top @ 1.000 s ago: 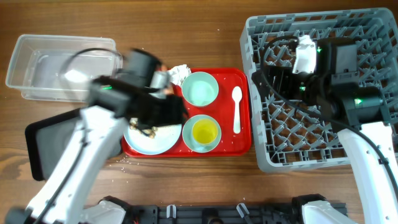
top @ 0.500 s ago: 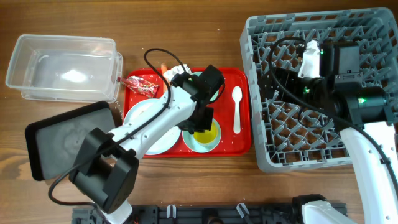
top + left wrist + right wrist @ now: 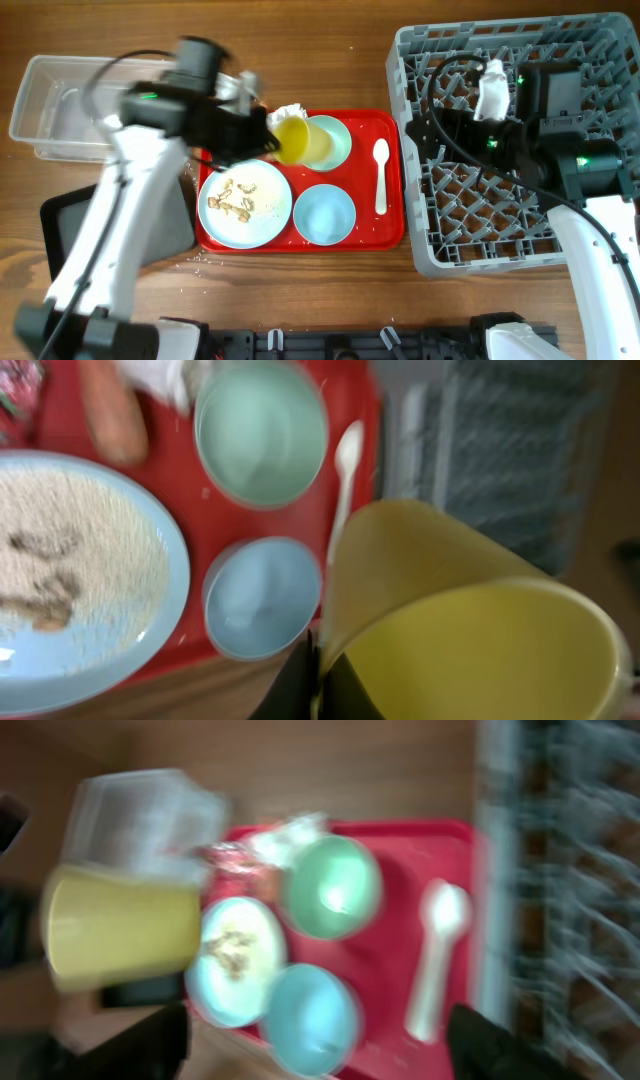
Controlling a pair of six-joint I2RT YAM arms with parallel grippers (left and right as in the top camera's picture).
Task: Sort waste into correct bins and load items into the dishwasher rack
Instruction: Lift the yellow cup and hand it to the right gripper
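My left gripper [image 3: 320,678] is shut on the rim of the small yellow cup [image 3: 292,140], holding it tilted in the air above the red tray, over the left edge of the mint-green bowl [image 3: 332,140]. The pale-blue bowl [image 3: 325,214] sits bare on the tray. Beside it, the pale plate [image 3: 245,203] carries beige food scraps [image 3: 232,203]. A white spoon [image 3: 380,175] lies at the tray's right side. Tissue [image 3: 290,110], carrot piece [image 3: 112,420] and red wrapper [image 3: 230,855] lie at the tray's far edge. My right gripper [image 3: 320,1050] hovers open over the grey dishwasher rack [image 3: 520,200], holding nothing.
The clear tub [image 3: 80,120] stands at the back left. The black tray [image 3: 70,240] lies at the front left, partly under my left arm. The red serving tray [image 3: 370,235] lies just left of the rack. Crumbs dot the wood at the tray's front edge.
My left gripper shut on the yellow cup that stood in the pale-blue bowl and lifted it up and back-left. The right arm stayed over the rack.
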